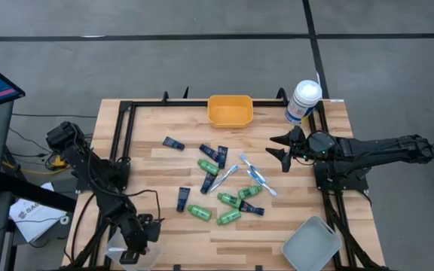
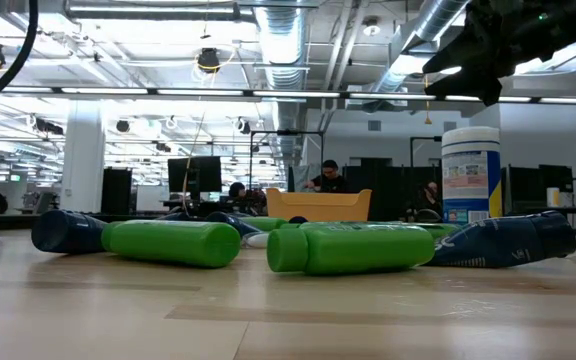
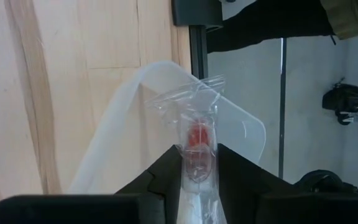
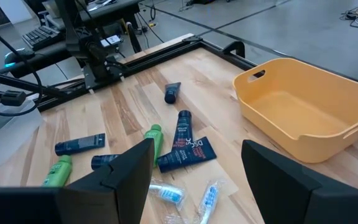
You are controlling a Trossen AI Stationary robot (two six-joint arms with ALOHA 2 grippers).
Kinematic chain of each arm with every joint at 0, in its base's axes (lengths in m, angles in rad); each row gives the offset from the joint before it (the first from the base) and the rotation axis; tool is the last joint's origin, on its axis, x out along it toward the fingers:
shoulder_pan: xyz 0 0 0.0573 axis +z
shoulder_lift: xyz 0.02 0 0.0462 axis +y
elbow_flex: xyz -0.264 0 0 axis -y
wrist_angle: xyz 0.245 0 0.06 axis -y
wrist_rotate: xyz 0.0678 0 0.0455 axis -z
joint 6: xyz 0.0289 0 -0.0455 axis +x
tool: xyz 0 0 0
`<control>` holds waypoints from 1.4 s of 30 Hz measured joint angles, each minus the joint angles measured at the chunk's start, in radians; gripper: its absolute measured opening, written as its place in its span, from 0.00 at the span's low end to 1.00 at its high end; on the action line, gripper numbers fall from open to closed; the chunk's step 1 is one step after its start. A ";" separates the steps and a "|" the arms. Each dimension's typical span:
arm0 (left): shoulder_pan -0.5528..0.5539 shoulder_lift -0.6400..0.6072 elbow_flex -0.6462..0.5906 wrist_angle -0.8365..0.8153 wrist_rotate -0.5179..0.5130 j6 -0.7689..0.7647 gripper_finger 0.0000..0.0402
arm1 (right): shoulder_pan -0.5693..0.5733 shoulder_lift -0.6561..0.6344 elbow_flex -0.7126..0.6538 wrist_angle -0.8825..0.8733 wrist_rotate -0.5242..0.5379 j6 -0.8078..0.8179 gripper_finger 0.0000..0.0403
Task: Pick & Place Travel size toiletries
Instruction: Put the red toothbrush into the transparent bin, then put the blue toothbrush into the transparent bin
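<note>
The travel size toiletries lie loose on the wooden table's middle: green bottles (image 1: 199, 212) (image 2: 173, 243), navy tubes (image 1: 173, 143) (image 4: 185, 152) and wrapped toothbrushes (image 1: 256, 178). My left gripper (image 1: 130, 252) (image 3: 197, 152) is at the table's near left corner, shut on a toothbrush in a clear plastic wrapper. My right gripper (image 1: 281, 150) (image 4: 197, 155) hovers open above the table's right side. It points toward the toiletries, with nothing between its fingers. My left gripper pinches the wrapped toothbrush between its two fingers, near its red part (image 3: 196, 134). The fingers slant downward at it. A translucent bin stands beyond the fingertips at the table's corner.
A yellow bin (image 1: 230, 110) (image 4: 309, 118) stands at the far edge's middle. A white canister with a blue label (image 1: 302, 102) (image 2: 470, 175) stands at the far right. A grey tray (image 1: 311, 245) sits at the near right corner. A black frame rail (image 1: 123, 132) borders the table.
</note>
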 joint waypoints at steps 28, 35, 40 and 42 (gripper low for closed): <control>0.000 0.000 0.000 0.022 0.060 -0.053 0.34 | 0.000 0.000 0.000 0.000 0.000 0.000 0.58; 0.000 0.000 0.000 0.022 0.060 -0.055 0.52 | 0.000 0.000 0.000 0.000 0.000 0.000 0.58; 0.013 0.000 0.000 0.023 0.060 -0.074 0.56 | 0.000 0.000 0.000 0.000 0.000 0.000 0.58; 0.033 -0.004 -0.001 0.022 0.062 -0.080 0.56 | 0.000 0.000 0.000 0.001 0.000 -0.007 0.58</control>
